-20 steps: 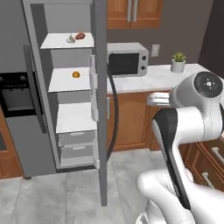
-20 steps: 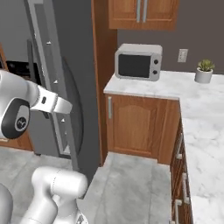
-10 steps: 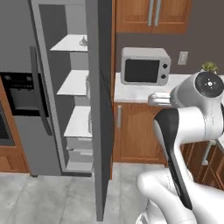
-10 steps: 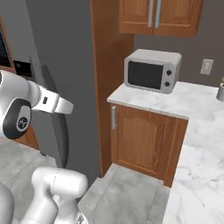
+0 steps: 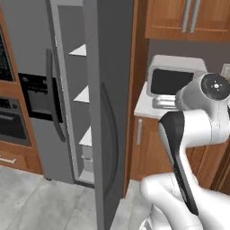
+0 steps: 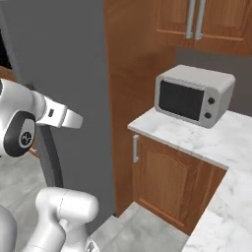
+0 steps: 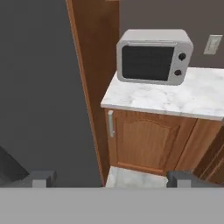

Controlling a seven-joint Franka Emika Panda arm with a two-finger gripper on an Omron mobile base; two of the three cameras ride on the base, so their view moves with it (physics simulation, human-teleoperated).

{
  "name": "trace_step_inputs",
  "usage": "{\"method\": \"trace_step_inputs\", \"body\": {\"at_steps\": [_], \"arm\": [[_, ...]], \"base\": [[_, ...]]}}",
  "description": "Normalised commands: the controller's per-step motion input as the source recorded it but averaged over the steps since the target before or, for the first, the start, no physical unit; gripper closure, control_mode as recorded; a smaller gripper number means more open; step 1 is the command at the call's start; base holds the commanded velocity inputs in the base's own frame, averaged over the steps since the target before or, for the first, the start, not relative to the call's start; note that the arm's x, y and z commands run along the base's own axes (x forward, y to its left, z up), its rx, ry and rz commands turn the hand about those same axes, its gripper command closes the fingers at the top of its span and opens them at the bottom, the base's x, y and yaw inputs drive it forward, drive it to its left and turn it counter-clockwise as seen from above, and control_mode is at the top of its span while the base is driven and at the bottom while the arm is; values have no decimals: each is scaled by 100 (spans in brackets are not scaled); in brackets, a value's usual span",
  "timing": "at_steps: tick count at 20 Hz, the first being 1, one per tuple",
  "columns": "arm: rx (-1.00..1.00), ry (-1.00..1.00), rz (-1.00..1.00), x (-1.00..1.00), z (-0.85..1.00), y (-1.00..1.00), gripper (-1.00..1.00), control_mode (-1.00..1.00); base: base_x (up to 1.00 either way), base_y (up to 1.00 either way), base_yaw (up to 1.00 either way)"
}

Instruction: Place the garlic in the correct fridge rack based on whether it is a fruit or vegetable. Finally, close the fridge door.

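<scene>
Fridge door (image 5: pixel 110 112) ajar, shelves (image 5: pixel 83 94) at 9 o'clock of it. Gripper (image 7: pixel 109 178) jaws released, nothing held. Microwave (image 7: pixel 153 56) on worktop (image 7: pixel 183 96).

The fridge door (image 5: pixel 110 103) looks like smooth matt grey metal, the cabinets (image 6: pixel 167 182) like warm, lightly grained wood, the worktop (image 7: pixel 175 94) like polished white marble veined with grey, and the microwave (image 7: pixel 153 56) like pale satin metal with a dark glossy window.

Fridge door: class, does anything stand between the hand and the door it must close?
Nothing visible does. In the hand view the fridge door is the grey surface just left of the open hand, nothing between them; the microwave and cabinet sit off to the right.
</scene>
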Motion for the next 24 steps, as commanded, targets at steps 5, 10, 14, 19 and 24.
{"method": "trace_step_inputs", "body": {"at_steps": [5,10,14,19,24], "arm": [[0,0,0,0,0,0,-100,100],[0,0,0,0,0,0,-100,100],[0,0,0,0,0,0,-100,100],[0,0,0,0,0,0,-100,100],[0,0,0,0,0,0,-100,100]], "base": [[55,-49,44],[48,-50,42],[57,-63,37],[85,-49,32],[89,-41,28]]}}
